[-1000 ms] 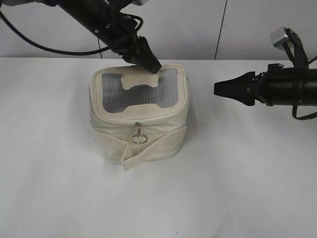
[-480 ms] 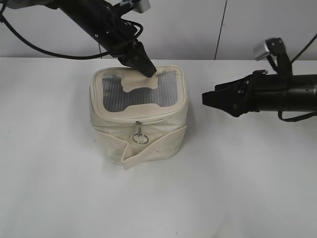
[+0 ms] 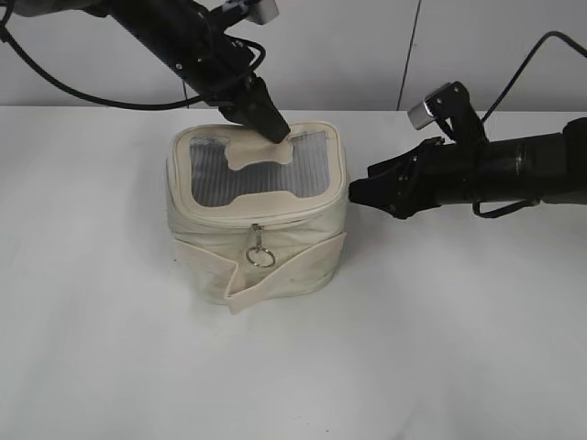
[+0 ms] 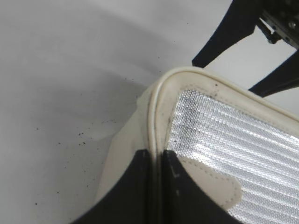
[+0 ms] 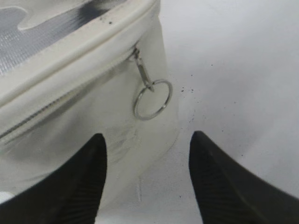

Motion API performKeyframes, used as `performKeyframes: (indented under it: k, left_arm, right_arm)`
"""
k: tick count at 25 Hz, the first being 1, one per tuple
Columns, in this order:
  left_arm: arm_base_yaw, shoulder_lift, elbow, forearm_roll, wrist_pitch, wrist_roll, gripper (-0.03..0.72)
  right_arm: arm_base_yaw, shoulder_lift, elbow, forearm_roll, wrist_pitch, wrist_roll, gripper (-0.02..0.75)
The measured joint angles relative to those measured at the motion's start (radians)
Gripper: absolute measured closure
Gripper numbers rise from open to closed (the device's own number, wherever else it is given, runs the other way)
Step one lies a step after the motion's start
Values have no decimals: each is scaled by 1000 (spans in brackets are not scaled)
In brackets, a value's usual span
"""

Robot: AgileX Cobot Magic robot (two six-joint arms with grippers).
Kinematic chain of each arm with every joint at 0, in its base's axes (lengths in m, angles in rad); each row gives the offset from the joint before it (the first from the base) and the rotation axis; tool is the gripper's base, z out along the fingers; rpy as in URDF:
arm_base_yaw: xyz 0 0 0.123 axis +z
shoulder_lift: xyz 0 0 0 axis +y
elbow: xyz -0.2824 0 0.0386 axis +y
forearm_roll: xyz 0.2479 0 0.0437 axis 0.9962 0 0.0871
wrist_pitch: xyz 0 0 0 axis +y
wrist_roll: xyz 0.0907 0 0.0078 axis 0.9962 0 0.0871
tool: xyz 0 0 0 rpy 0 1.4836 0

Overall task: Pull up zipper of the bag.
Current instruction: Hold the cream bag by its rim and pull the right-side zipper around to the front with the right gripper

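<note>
Right hand (parted) beside bag

Cloth bag, shiny mesh, seemingly metal zipper

one bag at table centre, one zipper with a single ring pull on its 6 o'clock face, one wide strap round the lower side. two grippers: left gripper at the bag's 12 o'clock, right gripper at its 3 o'clock. one white table, two separate patches on one mesh panel.
</note>
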Motion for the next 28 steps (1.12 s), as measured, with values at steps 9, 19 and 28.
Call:
performKeyframes:
  k: [9,19,28]
  left_arm:
    - [0,3,-4,0,2,0,644]
    - [0,3,-4,0,2,0,644]
    - [0,4,-4,0,2,0,644]
  right_arm:
    - [0,19,-37,2,12,-1,294]
    - [0,36,-61,2,16,6,294]
    - [7,60,-67,2,48,21,294]
